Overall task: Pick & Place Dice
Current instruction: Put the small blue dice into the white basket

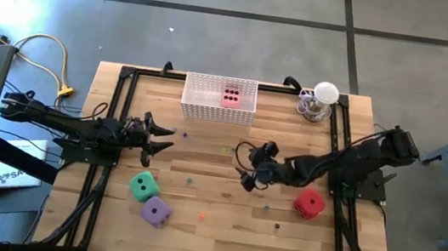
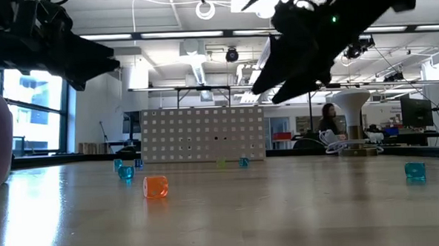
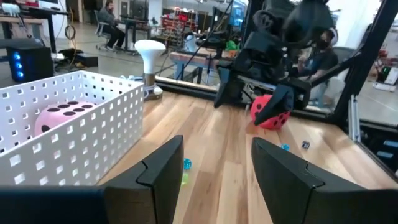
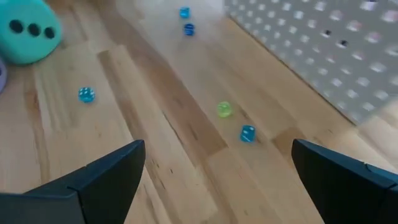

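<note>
Wooden table (image 1: 220,228) with a white perforated basket (image 1: 202,97) at its far edge, holding the pink die (image 1: 231,97), six dark pips up. Left gripper (image 1: 164,137), jaws partly open and empty, hovers at left. Right gripper (image 1: 246,167), jaws wide and empty, hangs mid-table. Red die (image 1: 309,204) lies right; green die (image 1: 144,186) and purple die (image 1: 155,211) sit touching, near left.

A robotics lab or workshop: a wooden bench (image 1: 220,228), exposed ceiling lights (image 2: 207,6), desks with monitors (image 2: 416,114) behind.
</note>
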Robot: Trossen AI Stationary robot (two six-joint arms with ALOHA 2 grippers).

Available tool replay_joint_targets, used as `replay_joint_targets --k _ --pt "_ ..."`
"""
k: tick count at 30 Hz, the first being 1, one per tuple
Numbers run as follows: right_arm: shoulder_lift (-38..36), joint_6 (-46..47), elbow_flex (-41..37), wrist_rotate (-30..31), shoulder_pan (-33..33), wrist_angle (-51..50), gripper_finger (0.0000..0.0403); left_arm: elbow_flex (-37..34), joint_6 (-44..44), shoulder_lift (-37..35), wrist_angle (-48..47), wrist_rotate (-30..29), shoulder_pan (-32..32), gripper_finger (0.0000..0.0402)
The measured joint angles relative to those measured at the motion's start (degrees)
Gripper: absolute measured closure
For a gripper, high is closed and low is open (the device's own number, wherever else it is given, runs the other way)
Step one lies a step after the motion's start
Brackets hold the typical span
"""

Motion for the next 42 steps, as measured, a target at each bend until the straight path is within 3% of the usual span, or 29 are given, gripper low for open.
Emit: replay_joint_targets --k 5,11,18,23,31,35,42 --pt "0.00 -7.71 -6.34 -1.46 -2.63 7.99 0.0007 0.00 -2.90 1.00 0.25 0.00 0.00 0.0218" --pt "-0.02 -7.70 -10.66 -4.98 -4.52 11.71 0.0007 0.00 -5.81 1.24 0.23 0.02 0.00 0.0218" --pt "-0.01 -7.86 -10.80 -5.78 -6.32 11.27 0.0007 0.00 -4.52 1.24 0.23 0.04 0.00 0.0218" --pt "3.82 -10.76 -10.82 -8.23 -6.88 12.52 0.0007 0.00 -4.60 1.24 0.20 0.09 0.00 0.0218" --pt "12.48 -21.76 -10.71 -9.07 -8.54 26.54 0.0007 0.00 -6.34 2.35 0.16 0.44 0.00 0.0218" --pt "14.68 -19.65 -10.67 -12.98 -10.66 28.03 0.0007 0.00 -7.85 3.75 0.15 0.43 -0.02 0.0218" --pt "16.97 -17.57 -10.63 -13.83 -13.49 29.37 0.0007 -0.02 -9.16 6.29 0.12 0.37 -0.44 0.0218"
